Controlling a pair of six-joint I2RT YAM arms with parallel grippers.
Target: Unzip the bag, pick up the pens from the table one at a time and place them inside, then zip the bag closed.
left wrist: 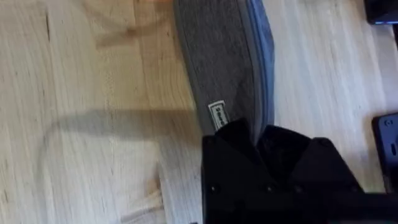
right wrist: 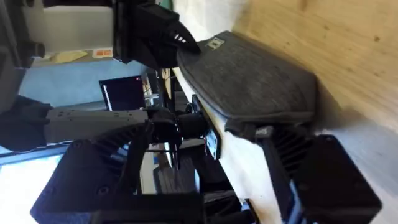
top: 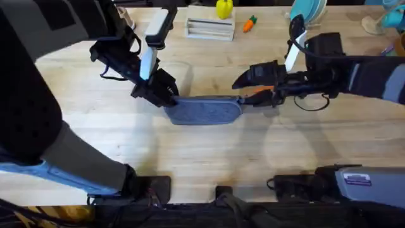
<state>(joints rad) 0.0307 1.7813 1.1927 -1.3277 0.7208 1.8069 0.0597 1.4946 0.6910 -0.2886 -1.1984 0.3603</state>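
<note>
The left pincer [top: 166, 96] is clamped on the left end of the bag [top: 205, 110], its fingers [left wrist: 233, 140] closed over the fabric beside a small white label [left wrist: 217, 115]. The right pincer [top: 248, 96] meets the bag's right end and is wide open, not pinching anything. The bag is held up above the middle of the worktop [top: 190, 152]. A carrot toy [top: 250, 24] sits by the far edge.
</note>
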